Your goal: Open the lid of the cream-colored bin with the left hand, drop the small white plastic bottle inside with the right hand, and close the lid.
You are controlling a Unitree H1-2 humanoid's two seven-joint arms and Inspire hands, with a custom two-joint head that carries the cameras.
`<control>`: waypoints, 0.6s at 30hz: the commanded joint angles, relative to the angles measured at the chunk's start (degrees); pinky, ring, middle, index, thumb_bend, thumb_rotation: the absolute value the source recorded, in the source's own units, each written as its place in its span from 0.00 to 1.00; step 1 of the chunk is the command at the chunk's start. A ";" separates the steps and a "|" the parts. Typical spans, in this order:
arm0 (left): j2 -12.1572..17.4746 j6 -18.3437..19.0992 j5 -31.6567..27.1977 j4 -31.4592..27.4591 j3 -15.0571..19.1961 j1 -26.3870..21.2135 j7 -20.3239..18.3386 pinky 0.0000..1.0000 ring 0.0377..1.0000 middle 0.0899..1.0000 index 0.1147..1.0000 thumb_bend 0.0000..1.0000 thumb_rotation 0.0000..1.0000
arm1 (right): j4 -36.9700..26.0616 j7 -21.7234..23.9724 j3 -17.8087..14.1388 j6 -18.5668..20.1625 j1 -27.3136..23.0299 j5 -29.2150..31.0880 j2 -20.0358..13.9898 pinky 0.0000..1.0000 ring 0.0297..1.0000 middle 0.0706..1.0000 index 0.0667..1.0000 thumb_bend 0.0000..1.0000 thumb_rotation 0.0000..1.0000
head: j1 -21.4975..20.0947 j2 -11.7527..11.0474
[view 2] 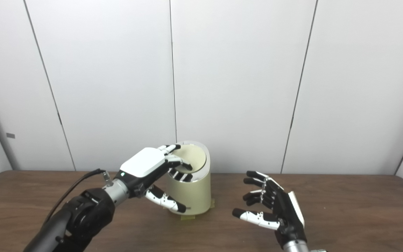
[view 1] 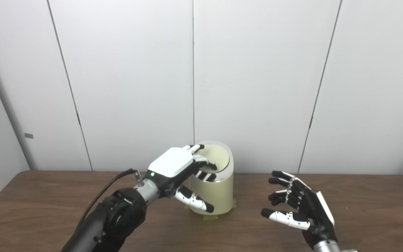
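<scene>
Cream-colored bin (view 1: 215, 190) stood at centre frame, on the brown table (view 1: 362, 196) near the back wall, with tape at its base. Left hand (view 1: 173, 168) lay over the near-left rim; fingers (view 1: 201, 161) curled down onto the lid (view 1: 217, 157), thumb low against the bin's front wall. Lid looked level or slightly pressed in; hard to tell which. Right hand (view 2: 275, 206) hovered at lower right, well apart from the bin, fingers spread, holding nothing. No small white bottle visible anywhere; probably already inside, though the interior was hidden. Judged step: finishing with the lid. To do it well, ease the fingers up slowly, let the lid settle flush, keep the thumb from dragging the bin.
</scene>
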 commanded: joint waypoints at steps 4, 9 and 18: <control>1.33 -0.44 4.19 -0.12 -2.15 -1.66 -1.50 1.00 1.00 0.79 0.78 0.99 0.50 | -2.59 -0.29 -0.10 -0.20 -1.90 0.41 -0.02 0.47 0.52 0.69 0.71 0.72 0.11 | 0.06 0.43; 1.64 -1.20 5.89 0.04 -3.45 -1.42 -2.01 1.00 0.99 0.77 0.76 0.98 0.47 | -3.14 -0.43 -0.15 0.84 -1.85 0.54 0.16 0.47 0.52 0.69 0.72 0.74 0.14 | -0.04 0.71; 1.80 0.44 7.33 -0.63 -4.87 -1.18 -4.57 1.00 1.00 0.78 0.76 0.99 0.52 | -3.38 -0.25 -0.19 0.97 -1.82 1.11 0.29 0.45 0.52 0.69 0.71 0.74 0.15 | -0.23 0.97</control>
